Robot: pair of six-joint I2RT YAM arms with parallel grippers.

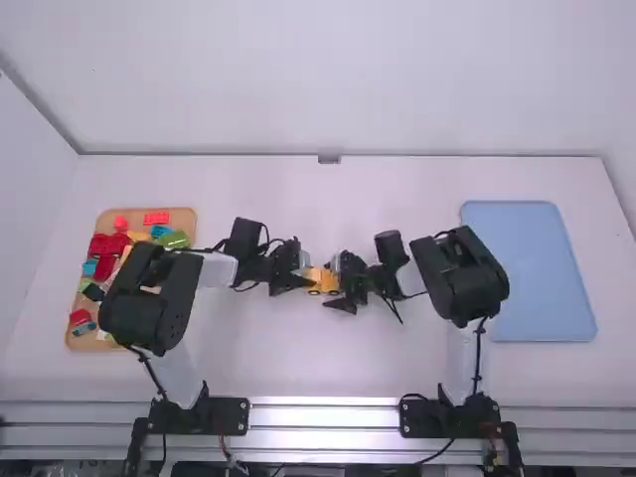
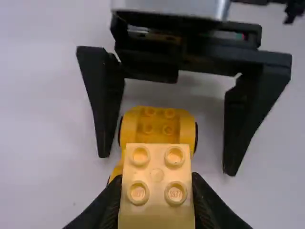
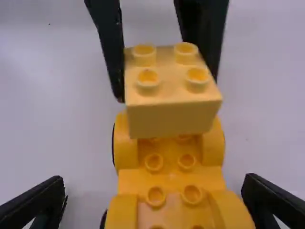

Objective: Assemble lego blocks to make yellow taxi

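The left gripper point(image 2: 156, 183) is holding a pale yellow brick point(image 3: 169, 90) by two opposite sides, studs facing up, its fingers closed against the walls. The right gripper point(image 3: 155, 180) is standing with its fingers wide apart, one on either side of the yellow wheeled base point(image 3: 171, 176) and clear of it. That base is lying near the middle of the worktop point(image 1: 318, 368), roughly midway between the left and right edges. The brick is sitting over one end of the base; whether its underside is locking onto the studs, I cannot tell.

Toward the worktop's left edge a tray point(image 1: 186, 221) is holding loose colored blocks point(image 1: 104, 244), while a blue mat point(image 1: 527, 268) is lying near the right edge.

The step in hand is probably joining brick to base. Both parts are looking like light, stiff, smooth plastic: unlikely to crush, but apt to slip or twist if pinched off-center. The wheels are making the base likely to roll under a sideways push, so the right fingers would do best closing low on its flanks, leaving the studs free. The brick's flat side walls are offering the left fingers a sound hold; it is calling for a square, straight-down press, since a tilt could leave one edge riding up.
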